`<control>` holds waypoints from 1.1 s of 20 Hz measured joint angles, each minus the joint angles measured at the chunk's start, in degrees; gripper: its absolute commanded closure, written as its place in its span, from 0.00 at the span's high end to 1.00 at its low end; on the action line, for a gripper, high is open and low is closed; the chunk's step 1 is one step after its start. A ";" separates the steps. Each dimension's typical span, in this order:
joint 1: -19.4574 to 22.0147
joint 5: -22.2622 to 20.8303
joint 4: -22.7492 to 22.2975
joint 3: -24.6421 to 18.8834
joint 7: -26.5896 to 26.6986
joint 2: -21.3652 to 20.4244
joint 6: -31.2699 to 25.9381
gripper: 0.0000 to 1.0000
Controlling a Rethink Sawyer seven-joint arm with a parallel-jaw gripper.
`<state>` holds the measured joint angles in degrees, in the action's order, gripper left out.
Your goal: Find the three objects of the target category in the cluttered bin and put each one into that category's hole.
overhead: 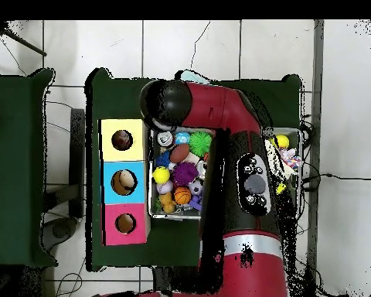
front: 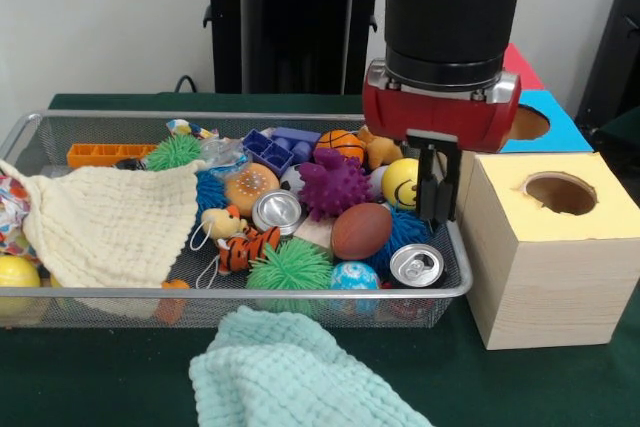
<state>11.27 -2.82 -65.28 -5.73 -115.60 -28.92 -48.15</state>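
Black gripper (front: 437, 197) hanging off that fat red wrist is sitting at the bin's box-side end, right above the silver can (front: 416, 264) and just beside the yellow smiley ball (front: 402, 183). Honestly you can tell from the front view that it's pinched shut, and I don't see anything obviously in it, so check that first.

Which category you're after isn't visible anywhere. If it's balls, your candidates are close: the brown football (front: 361, 231) is just beside the gripper toward the middle of the bin, the mini basketball (front: 342, 144) sits behind that, and the smiley ball is practically touching it.

Stuff that could bite you:

- The mesh bin (front: 300, 293) wall is right under the gripper. Drop straight down and you could clip the rim or crush the can instead of grabbing anything.
- The wooden box with the yellow top (front: 545, 252) sits right against that side of the bin. Swing out low and you'll shove it, and then the hole (front: 560, 192) isn't where you think it is.
- Everything's packed tight. Going for the smiley ball will likely nudge the purple spiky ball (front: 334, 185), and round things just roll out of a pinch.
- The cream cloth (front: 110, 222) at the far end from the gripper covers a chunk of the bin, so a target could be buried under it. Snag it and you'll drag half the pile along.

The overhead view shows three holes in a row, so double-check which one you're dropping into.
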 measured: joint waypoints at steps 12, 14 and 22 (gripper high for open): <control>2.90 -3.11 3.34 -3.43 0.01 1.91 -2.68 0.00; 2.95 -3.42 4.03 -3.82 0.01 2.01 -4.26 0.00; 2.97 -3.73 4.08 -3.84 0.01 0.01 -8.93 0.00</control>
<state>14.24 -6.55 -61.19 -9.57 -115.59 -28.91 -57.08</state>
